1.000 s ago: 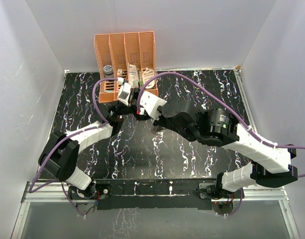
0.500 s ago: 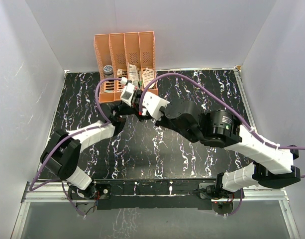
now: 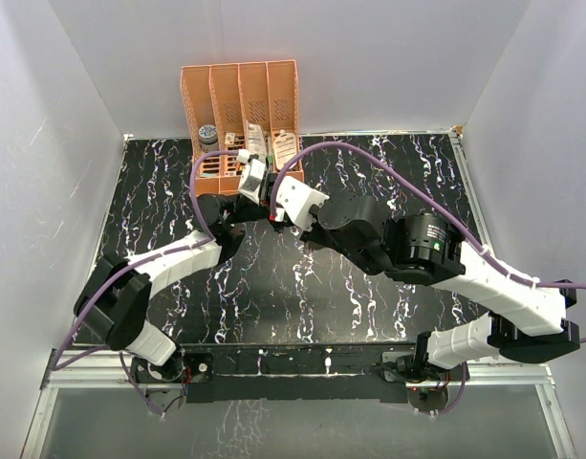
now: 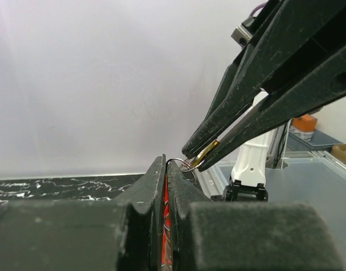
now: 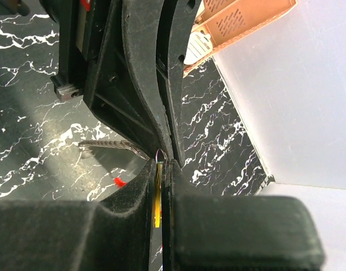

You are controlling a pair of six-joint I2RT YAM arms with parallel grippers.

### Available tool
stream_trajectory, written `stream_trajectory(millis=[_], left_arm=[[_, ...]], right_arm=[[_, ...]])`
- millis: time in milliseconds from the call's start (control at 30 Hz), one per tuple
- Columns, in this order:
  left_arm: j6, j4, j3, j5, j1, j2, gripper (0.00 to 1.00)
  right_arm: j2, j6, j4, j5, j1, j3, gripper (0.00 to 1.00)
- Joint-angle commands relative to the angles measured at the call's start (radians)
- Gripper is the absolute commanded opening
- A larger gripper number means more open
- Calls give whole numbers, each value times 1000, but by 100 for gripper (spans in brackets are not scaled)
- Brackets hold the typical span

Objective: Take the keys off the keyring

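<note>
Since a second ago the left hand (image 4: 165, 165) has slid a little to the right, and its two fingers have come together. They are now clamped on the thin red-and-white tag (image 4: 164, 226), which shows only as a red sliver in the slot between them. The right hand (image 5: 160, 164) is pressed together too, pinching the small gold key (image 5: 157, 195) edge-on between its fingertips. Seen from the left wrist, the key pokes out of the right hand's tips. The thin wire keyring (image 4: 187, 165) loops in the small gap between the two hands, and the key still appears to hang on it. The hands meet tip to tip above the black marbled table (image 3: 369, 287), just in front of the rack at the far edge. The right arm stretches across the middle of the table, while the left arm reaches up from the near left corner.
</note>
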Motion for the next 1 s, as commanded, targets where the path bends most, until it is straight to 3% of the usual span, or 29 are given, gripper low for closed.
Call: stream_trajectory(millis=[0,133,500,800,967], left_arm=[[239,-247,-10,-110,-16,-125,0],[338,-378,-6,-164,-17,-171,0],[408,-445,-28,-187,-18,-244,0],[409,-396,-48,-247,-17,-269,0],[355,-357,-19,-213,-17,-237,0]], right_arm=[[-44,6,113,41,0,-5,0],[-53,16,111,58,0,-25,0],[-84,24,141,131,0,-43,0],[-95,14,178,131,0,-67,0],[-88,8,184,129,0,-59,0]])
